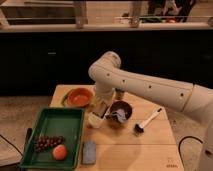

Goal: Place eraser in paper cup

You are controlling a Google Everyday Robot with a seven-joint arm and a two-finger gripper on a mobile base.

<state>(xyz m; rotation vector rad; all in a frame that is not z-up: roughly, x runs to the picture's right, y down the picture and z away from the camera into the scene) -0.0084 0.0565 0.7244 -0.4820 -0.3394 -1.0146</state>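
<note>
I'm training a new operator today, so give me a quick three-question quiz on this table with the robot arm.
1. True or false: the gripper hangs just above the paper cup, between the orange bowl and the dark brown bowl.
2. What lies in the green tray? A: grapes and a round orange fruit. B: a bottle. C: a plate.
3. Fill in: in the picture, the brush lies to the ___ of the dark brown bowl.

Key: 1 true; 2 A; 3 right.
</note>
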